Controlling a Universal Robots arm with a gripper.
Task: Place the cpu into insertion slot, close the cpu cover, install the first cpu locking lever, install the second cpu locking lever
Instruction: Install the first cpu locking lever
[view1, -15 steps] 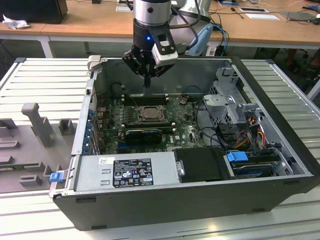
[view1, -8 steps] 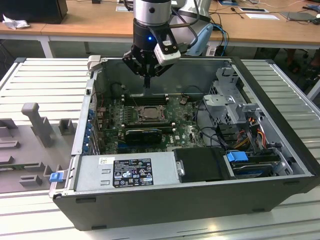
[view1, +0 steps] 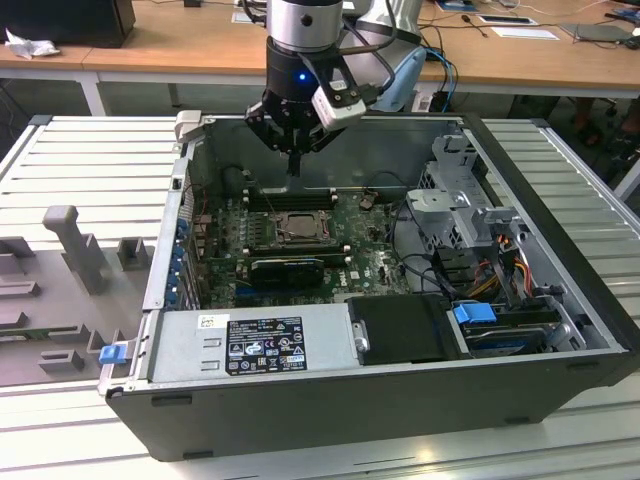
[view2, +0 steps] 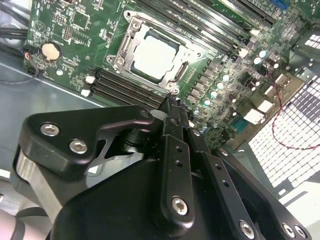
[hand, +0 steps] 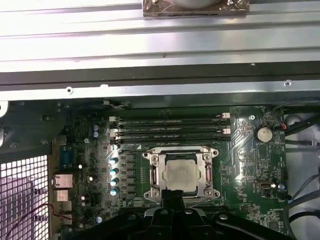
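Hovering above the cpu (view2: 155, 52), the pincer (view2: 172, 106) is closed, empty.

Silver-sleeved robot arm (view1: 300, 25) carrying a black gripper (view1: 293, 168), a blue light (view1: 300, 78) glowing on its wrist beside a white camera box (view1: 340, 100) and a dark cable (view1: 385, 60). In the second wrist view, silver screws (view2: 50, 130) stud the matte black linkages.

Robotics lab or workshop, opened computer case (view1: 400, 400) on a ribbed aluminium worktable (view1: 90, 170), robot arm (view1: 300, 40) over it, wooden desks (view1: 180, 50) behind with cables (view1: 445, 75) and papers (view1: 525, 32), grey fixtures (view1: 75, 245) alongside.
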